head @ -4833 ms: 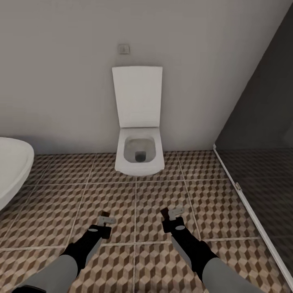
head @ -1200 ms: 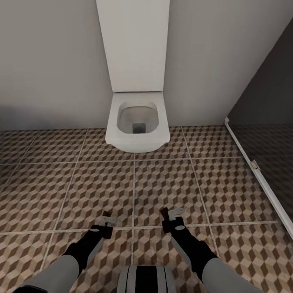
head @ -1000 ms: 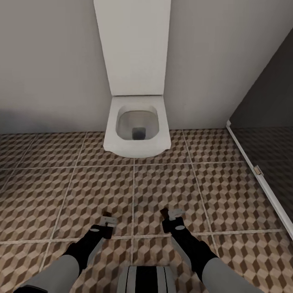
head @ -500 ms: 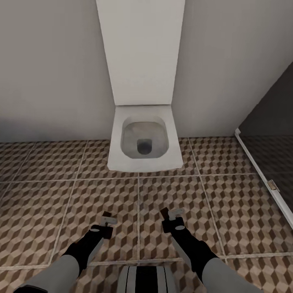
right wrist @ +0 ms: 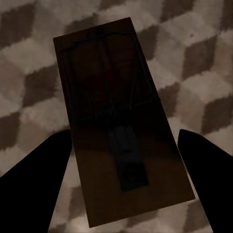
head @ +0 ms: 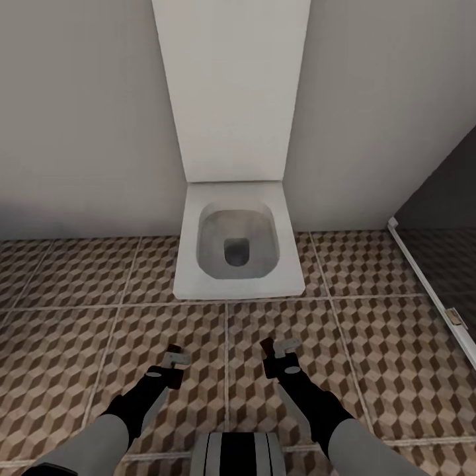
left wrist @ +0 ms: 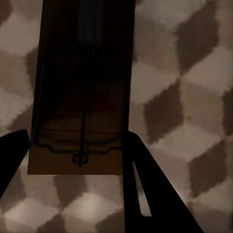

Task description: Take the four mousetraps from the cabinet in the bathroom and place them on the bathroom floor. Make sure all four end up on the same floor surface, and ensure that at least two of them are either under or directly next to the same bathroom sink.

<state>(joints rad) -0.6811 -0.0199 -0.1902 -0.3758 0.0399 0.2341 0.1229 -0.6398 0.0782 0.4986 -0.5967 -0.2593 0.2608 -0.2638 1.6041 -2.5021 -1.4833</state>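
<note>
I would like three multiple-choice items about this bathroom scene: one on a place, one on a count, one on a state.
1. Where is the toilet?
A. against the wall, ahead of both grippers
B. under a sink
C. inside a cabinet

2. How many mousetraps do the wrist views show together?
A. one
B. two
C. four

3. The toilet lid is:
A. raised
B. shut
C. lying on the floor

Key:
1 A: the toilet meets the wall beyond the left gripper and right gripper.
2 B: the left mousetrap and the right mousetrap.
3 A: the lid stands upright and the bowl is open.
</note>
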